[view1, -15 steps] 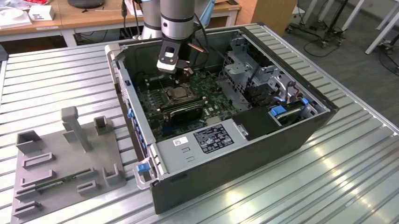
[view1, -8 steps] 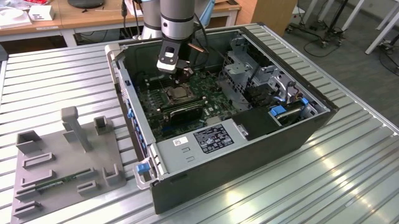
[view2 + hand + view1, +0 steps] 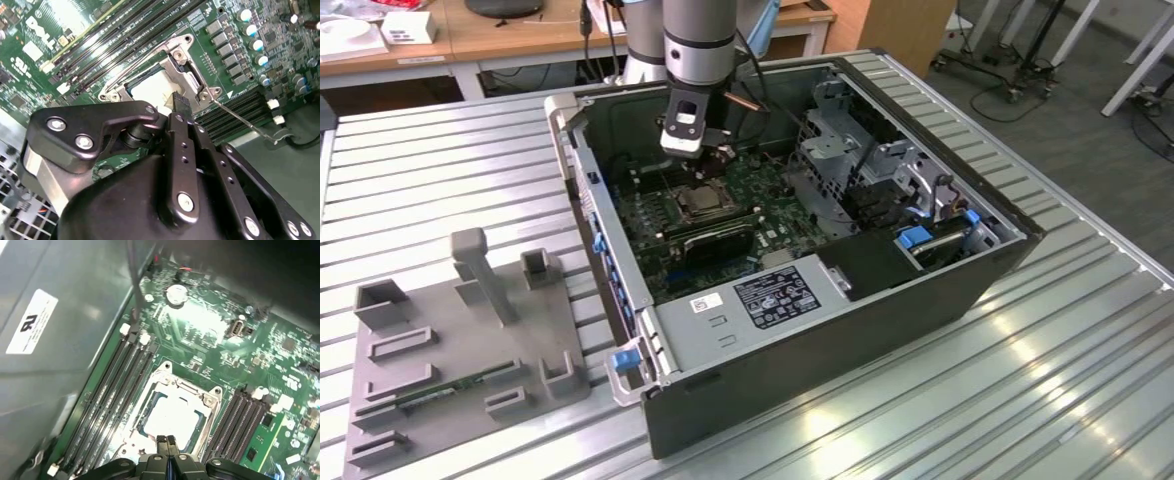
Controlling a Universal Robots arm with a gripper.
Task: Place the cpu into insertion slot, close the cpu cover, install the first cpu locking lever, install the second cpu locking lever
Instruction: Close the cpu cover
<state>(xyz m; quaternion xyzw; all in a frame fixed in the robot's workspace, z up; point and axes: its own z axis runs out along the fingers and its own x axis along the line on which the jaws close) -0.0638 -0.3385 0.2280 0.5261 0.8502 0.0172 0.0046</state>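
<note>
The gripper (image 3: 710, 152) hangs inside the open computer case (image 3: 854, 330), directly above the insertion slot (image 3: 700, 200) on the green motherboard (image 3: 210, 335). In the first wrist view its fingertips (image 3: 161, 442) are pressed together with nothing between them. The cpu (image 3: 172, 417) lies flat in the slot, its pale metal top showing through the window of the cpu cover (image 3: 187, 386), which lies down over it. In the second wrist view, a thin wire locking lever (image 3: 245, 122) projects away from the socket frame, across the black memory slots (image 3: 235, 112).
</note>
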